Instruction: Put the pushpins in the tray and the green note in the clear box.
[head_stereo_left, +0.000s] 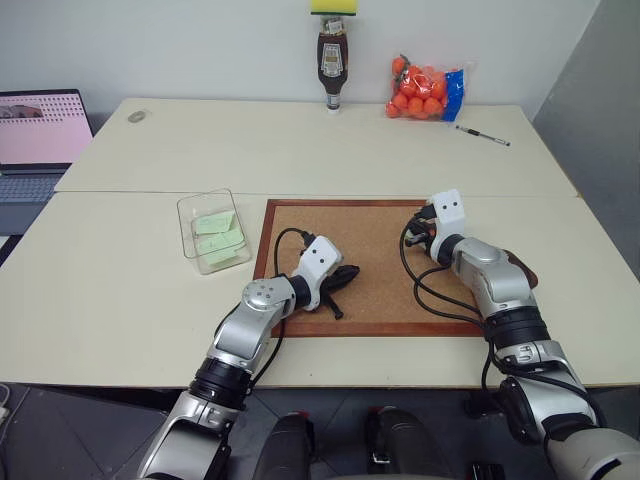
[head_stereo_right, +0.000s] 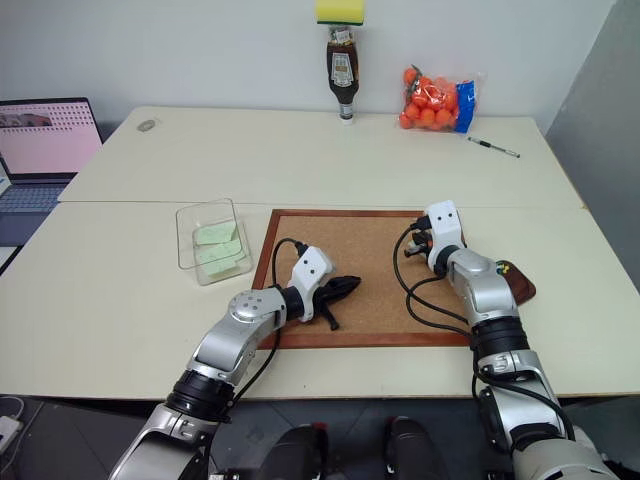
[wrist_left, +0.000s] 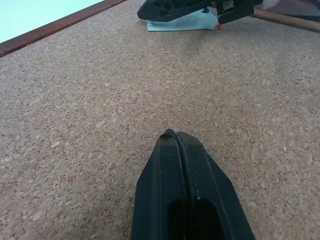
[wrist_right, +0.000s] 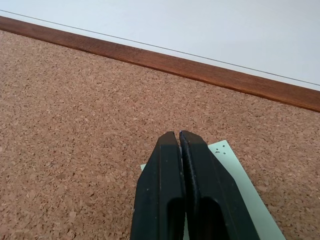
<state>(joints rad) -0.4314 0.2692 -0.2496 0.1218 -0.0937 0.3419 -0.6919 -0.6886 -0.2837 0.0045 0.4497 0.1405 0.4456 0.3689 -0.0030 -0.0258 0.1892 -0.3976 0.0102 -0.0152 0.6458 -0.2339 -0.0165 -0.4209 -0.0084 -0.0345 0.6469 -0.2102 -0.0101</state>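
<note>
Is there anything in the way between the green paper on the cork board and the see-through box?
Mostly no. The green note lies under the right gripper; only the left gripper rests on the cork board toward the clear box.

Clear box (head_stereo_left: 213, 232) left of cork board (head_stereo_left: 375, 262); tray (head_stereo_right: 516, 282) right.

pale wall (head_stereo_left: 200, 45), cream tables (head_stereo_left: 300, 150), dark floor (head_stereo_left: 60, 430)
</note>
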